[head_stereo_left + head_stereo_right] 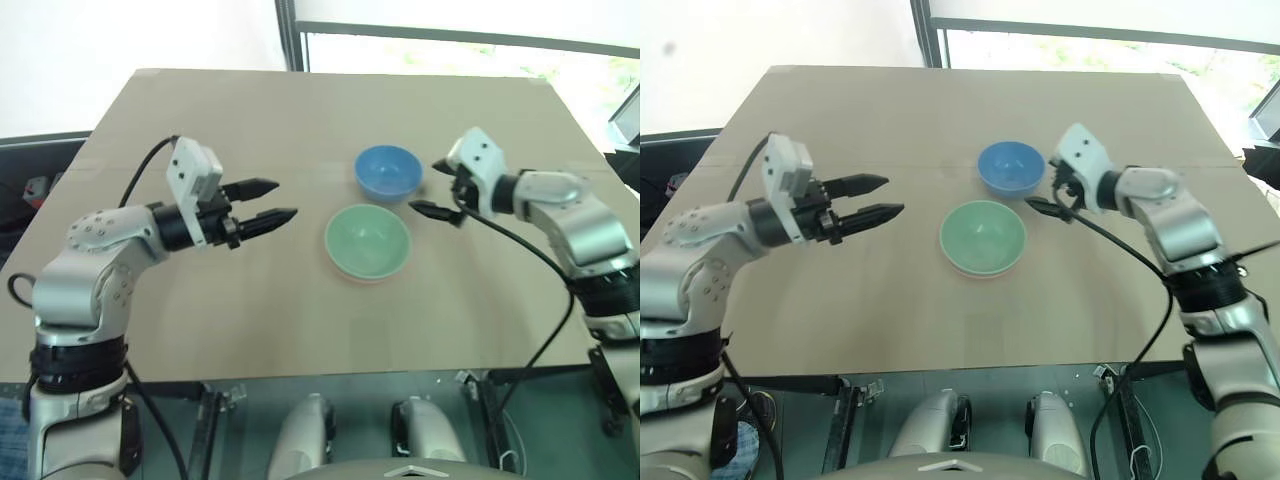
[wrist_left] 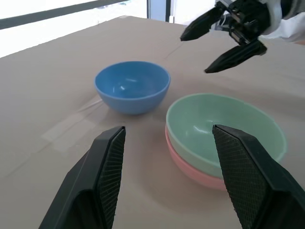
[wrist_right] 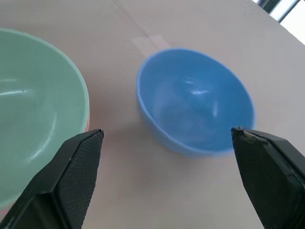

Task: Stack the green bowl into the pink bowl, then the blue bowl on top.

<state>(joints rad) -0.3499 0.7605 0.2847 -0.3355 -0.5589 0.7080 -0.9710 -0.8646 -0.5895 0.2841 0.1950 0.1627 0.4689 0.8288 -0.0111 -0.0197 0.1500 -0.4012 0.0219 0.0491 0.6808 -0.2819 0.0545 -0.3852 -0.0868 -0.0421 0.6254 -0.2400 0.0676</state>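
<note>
Risk, first entry: right pincer (image 1: 436,186), jaws spread wide and empty, sits at centre right of the head view, just beside the blue bowl (image 1: 388,172). One finger reaches over the far side of the rim, the other lies nearer the green bowl (image 1: 367,241). In closing, that nearer finger could clip the green rim and shove the stack, or the smooth blue wall could slip from the tips and tip over.

Risk, second entry: left pincer (image 1: 262,203), jaws partly apart and empty, hangs at centre left, well apart from all bowls and pointing toward them. Any drift inward could put it in the way of the lift.

Containers:
- Green bowl: centre of the table (image 1: 200,120), upright, nested in the pink bowl (image 2: 190,168); nothing inside.
- Pink bowl: beneath the green, a rim and strip of wall showing.
- Blue bowl: just above the stack in frame, near it, alone on the table, upright, empty.

First stacking step judged done; blue bowl not yet lifted.
</note>
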